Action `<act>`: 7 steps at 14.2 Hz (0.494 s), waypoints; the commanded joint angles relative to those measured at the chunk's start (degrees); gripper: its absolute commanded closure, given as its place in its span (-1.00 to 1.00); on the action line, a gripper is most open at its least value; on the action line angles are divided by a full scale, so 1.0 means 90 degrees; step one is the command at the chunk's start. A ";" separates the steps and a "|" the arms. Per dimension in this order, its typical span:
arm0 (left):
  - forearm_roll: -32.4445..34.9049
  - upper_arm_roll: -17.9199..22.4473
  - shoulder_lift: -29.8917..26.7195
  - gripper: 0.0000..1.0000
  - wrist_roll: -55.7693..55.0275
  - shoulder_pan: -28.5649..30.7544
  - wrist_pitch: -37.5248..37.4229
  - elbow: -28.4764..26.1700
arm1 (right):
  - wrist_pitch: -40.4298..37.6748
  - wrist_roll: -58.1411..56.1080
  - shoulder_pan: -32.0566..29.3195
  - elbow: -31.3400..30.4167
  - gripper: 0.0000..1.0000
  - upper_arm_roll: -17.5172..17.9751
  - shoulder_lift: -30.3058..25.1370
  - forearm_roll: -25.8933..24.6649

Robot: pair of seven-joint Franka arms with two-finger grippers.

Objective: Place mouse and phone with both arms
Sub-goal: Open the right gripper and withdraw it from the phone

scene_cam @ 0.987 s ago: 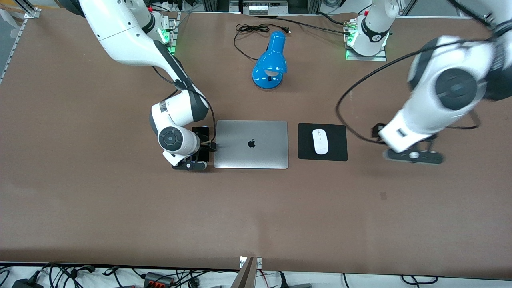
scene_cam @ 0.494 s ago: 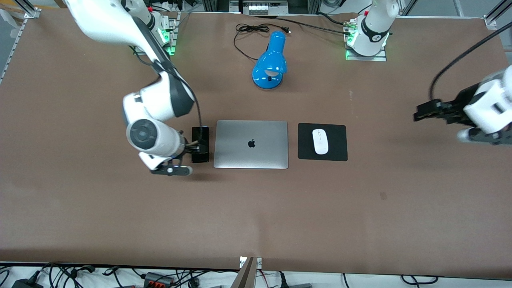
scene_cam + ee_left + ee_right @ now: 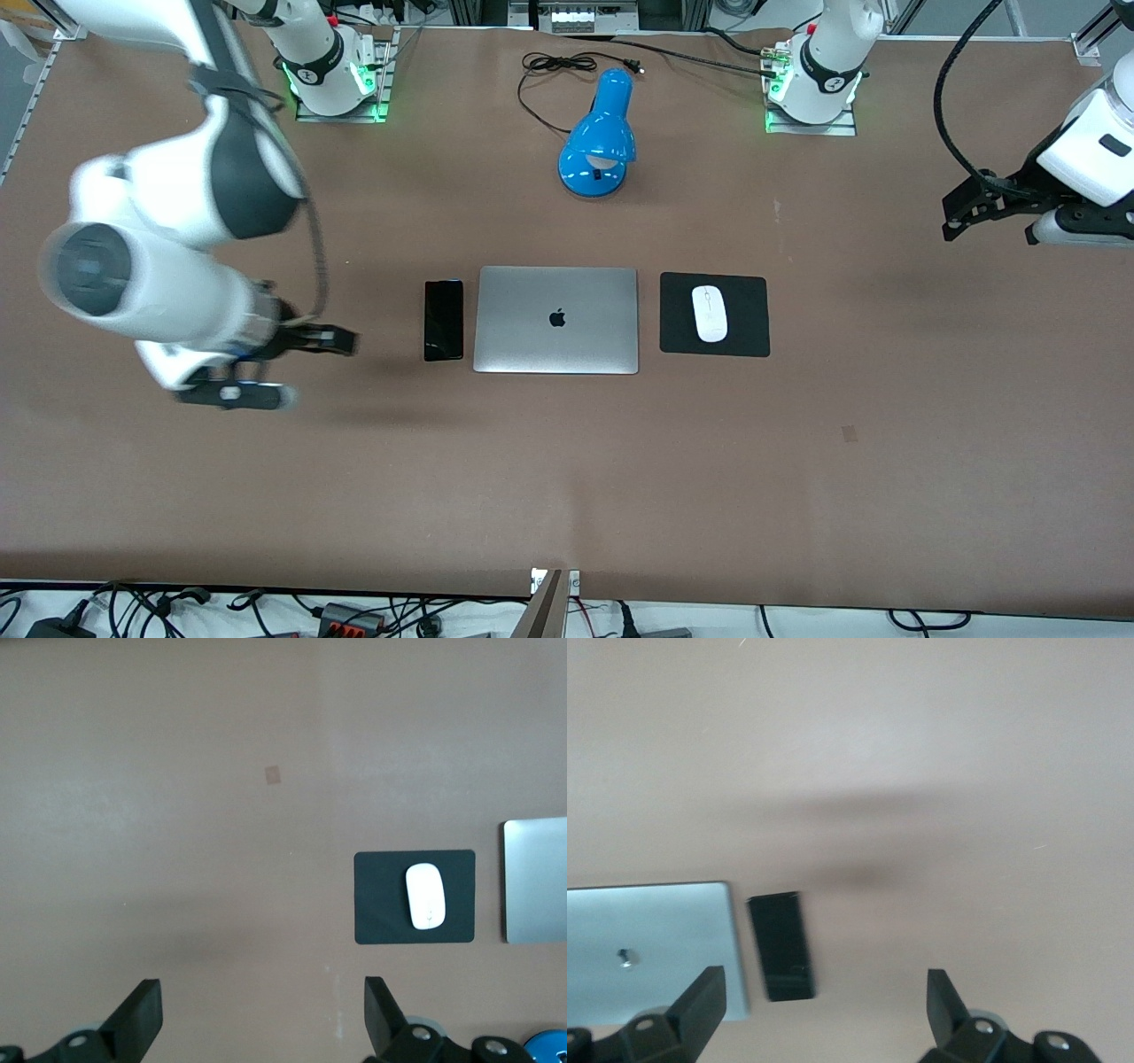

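Observation:
The white mouse [image 3: 710, 314] lies on the black square pad [image 3: 751, 315] beside the closed silver laptop [image 3: 556, 320], toward the left arm's end. The black phone [image 3: 443, 320] lies flat on the table just beside the laptop toward the right arm's end. My right gripper [image 3: 341, 340] is open and empty, up over bare table, apart from the phone. My left gripper [image 3: 955, 215] is open and empty over the left arm's end of the table. The left wrist view shows the mouse [image 3: 425, 896] and my left gripper [image 3: 261, 1019]. The right wrist view shows the phone [image 3: 781, 945] and my right gripper [image 3: 824, 1005].
A blue desk lamp [image 3: 598, 142] lies farther from the front camera than the laptop, with its black cord [image 3: 567, 66] coiled near the arm bases. A small dark mark [image 3: 849, 433] is on the brown table nearer the camera.
My right gripper has let go of the phone and drawn away toward the right arm's end, rising. My left arm has swung away from the pad to the left arm's end.

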 commanded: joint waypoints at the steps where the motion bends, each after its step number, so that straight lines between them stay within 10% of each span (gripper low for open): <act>1: 0.0074 0.0049 -0.0010 -1.00 0.0119 -0.0029 -0.0029 -0.0029 | -0.0214 -0.0581 -0.0485 0.0028 -1.00 0.0090 -0.0485 -0.0141; 7: -0.0083 0.0059 -0.0010 -1.00 0.0109 -0.0019 -0.0146 -0.0009 | -0.0293 -0.2077 -0.1425 -0.0373 -1.00 -0.0192 -0.1307 -0.0121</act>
